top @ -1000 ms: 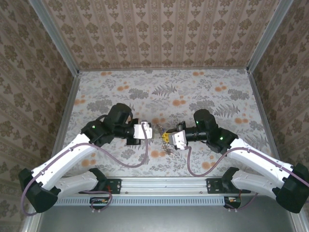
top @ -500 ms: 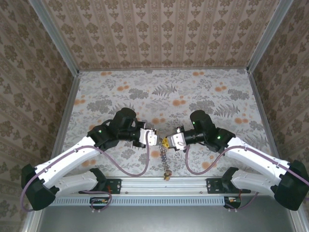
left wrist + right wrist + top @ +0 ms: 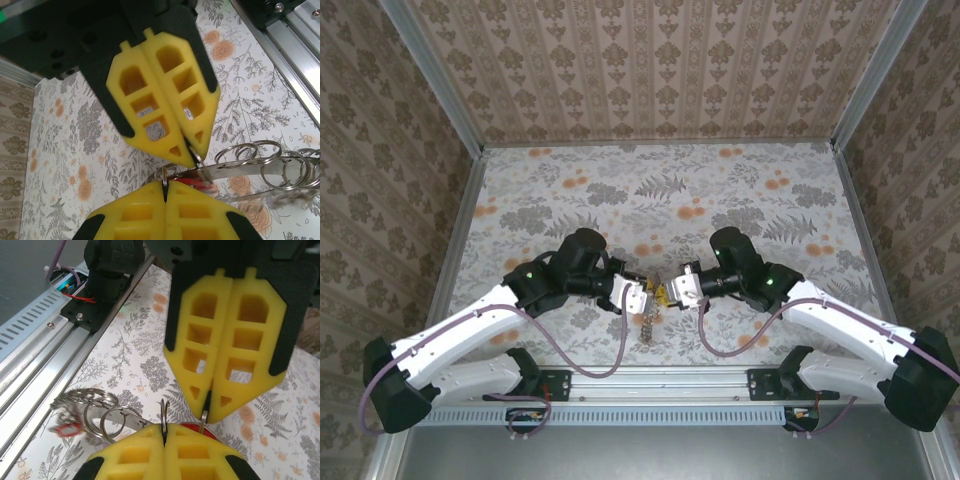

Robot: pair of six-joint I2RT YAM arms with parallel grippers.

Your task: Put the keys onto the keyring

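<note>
Yellow-tipped left gripper (image 3: 164,189) and right gripper (image 3: 164,431), both tight on one keyring (image 3: 648,322).

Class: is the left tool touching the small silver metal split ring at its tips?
Touching. The left wrist view shows the small silver metal split ring pinched in the seam between the shut left tool's yellow fingers.

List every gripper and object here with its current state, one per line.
left gripper: shut, pinching a ring of the keyring
right gripper: shut, also pinching the keyring
keyring: held between both grippers, dangling below them
red key: dangling by the rings, blurred
</note>
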